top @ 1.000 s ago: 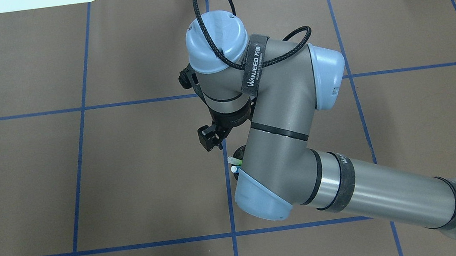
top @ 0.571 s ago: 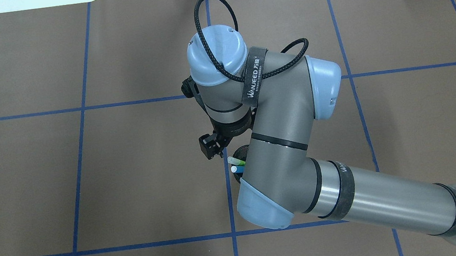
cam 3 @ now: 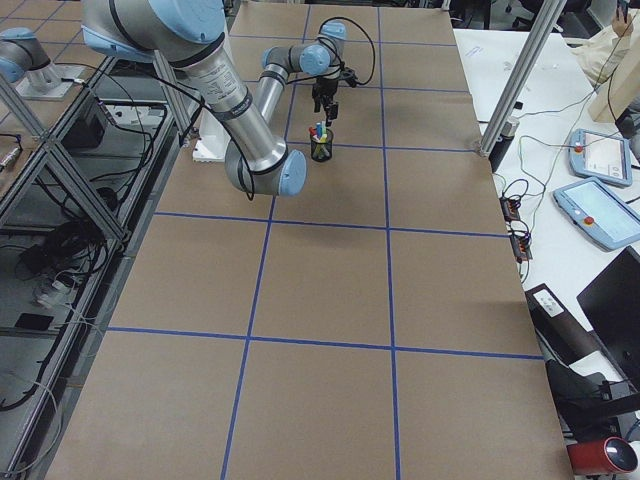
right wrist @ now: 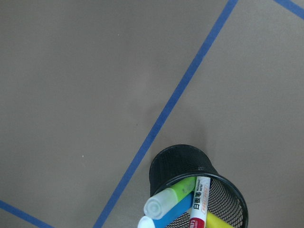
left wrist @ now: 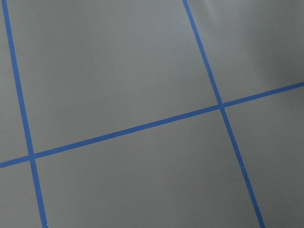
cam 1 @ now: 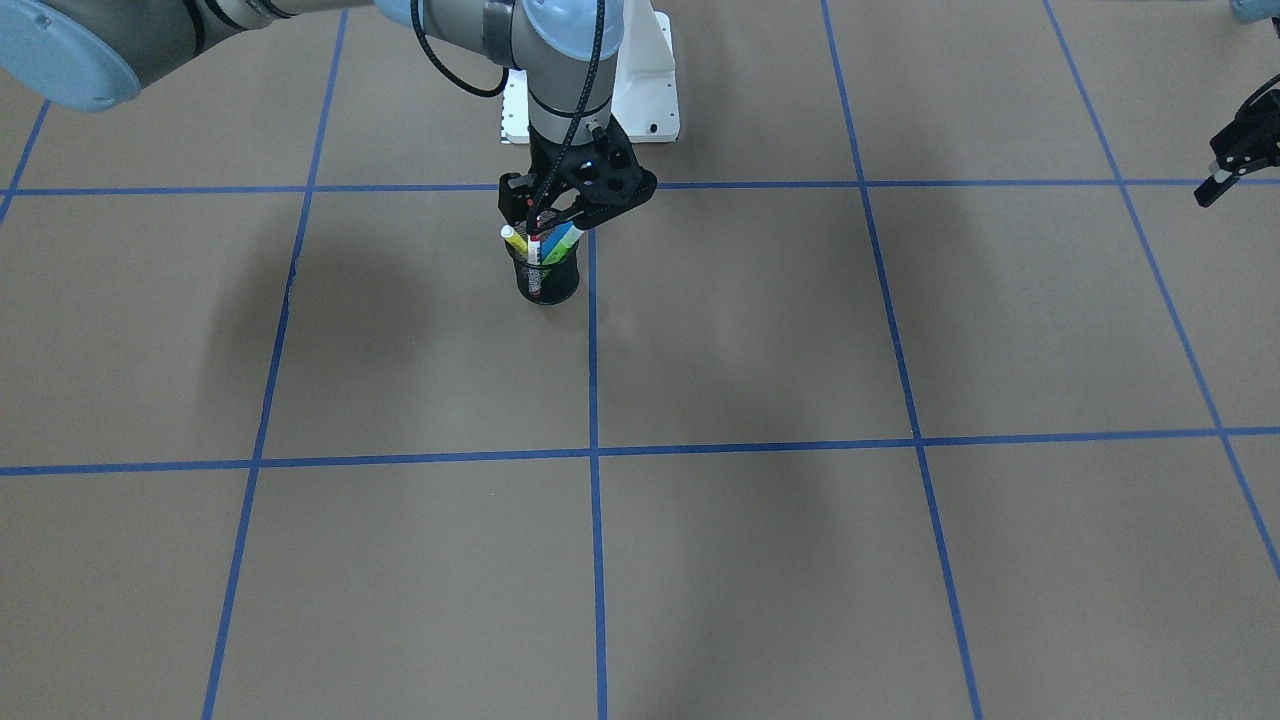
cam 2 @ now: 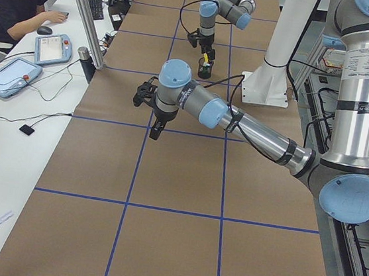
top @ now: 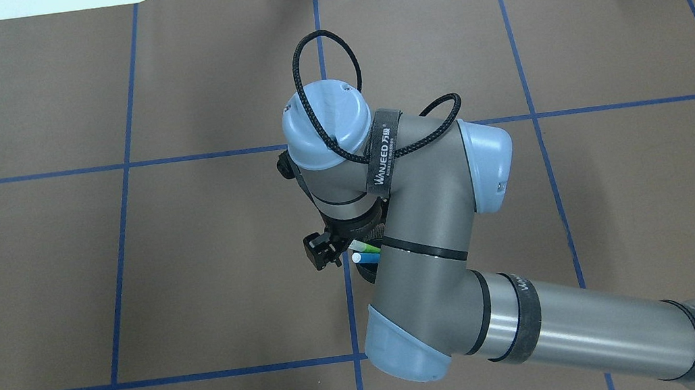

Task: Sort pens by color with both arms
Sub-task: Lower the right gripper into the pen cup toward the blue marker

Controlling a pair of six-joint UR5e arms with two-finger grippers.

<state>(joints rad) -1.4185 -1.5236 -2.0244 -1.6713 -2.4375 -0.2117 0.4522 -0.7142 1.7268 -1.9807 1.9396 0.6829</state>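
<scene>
You've got 4 in black mesh cup (cam 1: 548,285), leaning: yellow pen (cam 1: 513,240), red-capped white pen (cam 1: 535,252), green pen (cam 1: 565,238), blue pen (right wrist: 170,213). Cup stands on brown table (cam 1: 800,330), just beside blue tape line (cam 1: 592,350). Right gripper (cam 1: 555,222) hangs right over cup, jaws apart above pen tops; contact unclear. Left gripper (cam 1: 1212,188) well apart, above bare table; you can't tell its jaw state.
</scene>
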